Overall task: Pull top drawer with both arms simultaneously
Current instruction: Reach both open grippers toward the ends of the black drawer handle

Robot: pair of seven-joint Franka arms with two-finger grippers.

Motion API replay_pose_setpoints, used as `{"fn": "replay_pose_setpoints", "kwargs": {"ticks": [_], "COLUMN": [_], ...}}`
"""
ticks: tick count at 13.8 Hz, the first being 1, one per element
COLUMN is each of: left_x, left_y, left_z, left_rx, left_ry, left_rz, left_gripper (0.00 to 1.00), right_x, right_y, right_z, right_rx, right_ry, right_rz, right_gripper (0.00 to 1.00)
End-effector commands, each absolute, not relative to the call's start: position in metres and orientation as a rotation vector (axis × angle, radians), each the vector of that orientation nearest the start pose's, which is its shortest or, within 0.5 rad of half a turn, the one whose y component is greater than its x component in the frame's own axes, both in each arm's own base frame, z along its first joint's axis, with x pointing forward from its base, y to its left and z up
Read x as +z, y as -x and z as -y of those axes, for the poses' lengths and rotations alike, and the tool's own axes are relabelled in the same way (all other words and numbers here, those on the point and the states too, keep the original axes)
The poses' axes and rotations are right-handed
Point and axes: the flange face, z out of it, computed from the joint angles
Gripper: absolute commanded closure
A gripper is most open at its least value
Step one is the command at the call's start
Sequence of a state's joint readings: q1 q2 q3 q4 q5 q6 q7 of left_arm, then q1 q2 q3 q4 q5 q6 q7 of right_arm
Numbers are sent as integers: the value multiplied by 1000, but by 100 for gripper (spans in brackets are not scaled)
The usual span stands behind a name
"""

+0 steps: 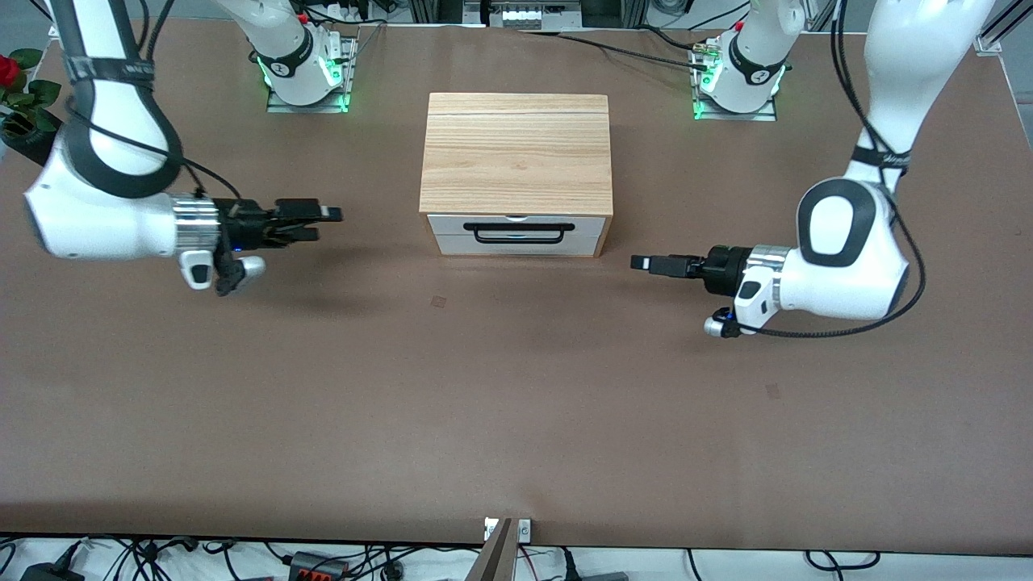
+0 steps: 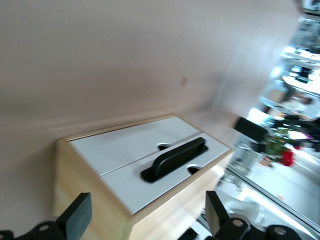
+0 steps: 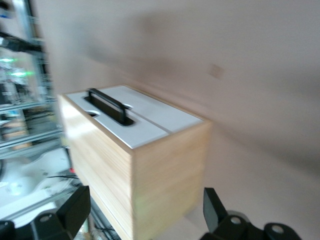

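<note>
Approach stage: top drawer closed, both grippers clear of the cabinet.

Left gripper (image 1: 641,263) and right gripper (image 1: 327,218), fingers spread, hover over the surface (image 1: 516,403) flanking one cabinet (image 1: 516,153). Its top drawer has one rigid bar handle (image 1: 518,233); the top drawer (image 1: 516,225) should slide lightly. Grip the handle ends.

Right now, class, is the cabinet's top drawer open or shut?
Shut: the top drawer has its white front flush with the cabinet, and no wood interior shows.

A big brown table (image 1: 516,403) fills the room. A red flower (image 1: 8,71) sits at one corner. Cables (image 1: 242,561) lie below.
</note>
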State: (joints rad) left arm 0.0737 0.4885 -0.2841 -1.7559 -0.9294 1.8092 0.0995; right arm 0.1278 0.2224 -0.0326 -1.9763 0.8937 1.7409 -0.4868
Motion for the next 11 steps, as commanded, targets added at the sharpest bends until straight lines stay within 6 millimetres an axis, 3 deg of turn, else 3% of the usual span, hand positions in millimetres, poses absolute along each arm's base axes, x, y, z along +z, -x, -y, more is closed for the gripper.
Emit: {"fn": "replay_pose_setpoints", "kwargs": {"ticks": [1, 4, 7, 9, 11], "left_x": [274, 244, 226, 203, 193], "left_y": [-609, -602, -588, -572, -562], "left_z": [196, 223, 244, 257, 263], "left_rx": [-506, -416, -354, -286, -269], "left_ry": [-1987, -1858, -1794, -1716, -1694], "left_rz": [-84, 20, 116, 157, 174], "left_gripper": [0, 0, 0, 0, 0], "right_x": [325, 282, 222, 184, 168], "right_y": [-528, -523, -509, -496, -483], "right_z": [-147, -177, -217, -248, -279], "right_rx": [237, 186, 80, -13, -46], "right_ry": [2066, 1934, 1778, 1689, 1646], "right_rz": [244, 275, 251, 223, 178], "right_gripper": [0, 0, 0, 0, 0]}}
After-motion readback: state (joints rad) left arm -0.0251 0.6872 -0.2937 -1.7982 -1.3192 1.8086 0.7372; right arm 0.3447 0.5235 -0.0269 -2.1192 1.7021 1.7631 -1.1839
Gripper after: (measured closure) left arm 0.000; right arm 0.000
